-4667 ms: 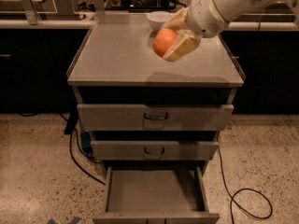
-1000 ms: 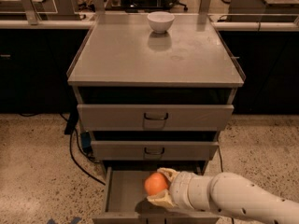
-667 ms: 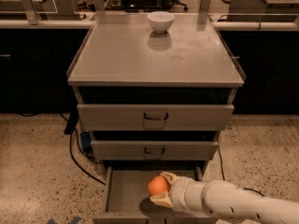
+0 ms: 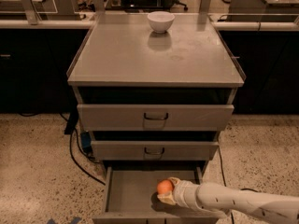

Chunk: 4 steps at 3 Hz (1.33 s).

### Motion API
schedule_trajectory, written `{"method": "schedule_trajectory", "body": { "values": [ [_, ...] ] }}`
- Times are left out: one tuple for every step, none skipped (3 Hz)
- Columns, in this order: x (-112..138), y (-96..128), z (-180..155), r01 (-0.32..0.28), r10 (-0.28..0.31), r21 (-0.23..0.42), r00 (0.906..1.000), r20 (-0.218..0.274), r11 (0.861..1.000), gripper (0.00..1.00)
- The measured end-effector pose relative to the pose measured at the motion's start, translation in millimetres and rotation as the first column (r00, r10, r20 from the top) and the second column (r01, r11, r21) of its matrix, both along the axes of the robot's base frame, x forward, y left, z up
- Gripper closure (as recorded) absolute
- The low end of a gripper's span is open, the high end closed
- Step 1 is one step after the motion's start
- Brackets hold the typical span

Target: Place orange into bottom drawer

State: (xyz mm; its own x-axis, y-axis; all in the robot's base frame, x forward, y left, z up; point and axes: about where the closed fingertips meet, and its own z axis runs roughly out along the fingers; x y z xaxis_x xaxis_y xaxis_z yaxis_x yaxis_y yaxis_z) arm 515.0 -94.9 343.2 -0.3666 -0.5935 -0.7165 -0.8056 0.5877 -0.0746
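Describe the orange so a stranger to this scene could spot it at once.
Find the grey cabinet with three drawers; its bottom drawer is pulled open near the floor. Inside, toward the right, the gripper on the white arm clasps the orange. It is the only round, brightly coloured thing, unlike the white bowl on the cabinet top.

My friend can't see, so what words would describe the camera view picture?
The robot's claw holds the orange low inside the open bottom drawer of a grey cabinet. A white bowl sits on top, near the back edge.
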Motion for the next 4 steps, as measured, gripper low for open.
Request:
{"method": "schedule_trajectory", "body": {
  "values": [
    [0, 0, 0, 0.000, 0.000, 0.000, 1.0000, 0.000, 1.000, 1.00],
    [8, -2, -17, -0.005, 0.005, 0.031, 0.9999, -0.009, 1.000, 1.00],
    [40, -3, -61, -0.029, 0.031, 0.076, 0.9994, -0.016, 0.997, 1.00],
    [57, 1, -105, -0.044, 0.050, 0.131, 0.9977, -0.046, 0.990, 1.00]
  ]
}}
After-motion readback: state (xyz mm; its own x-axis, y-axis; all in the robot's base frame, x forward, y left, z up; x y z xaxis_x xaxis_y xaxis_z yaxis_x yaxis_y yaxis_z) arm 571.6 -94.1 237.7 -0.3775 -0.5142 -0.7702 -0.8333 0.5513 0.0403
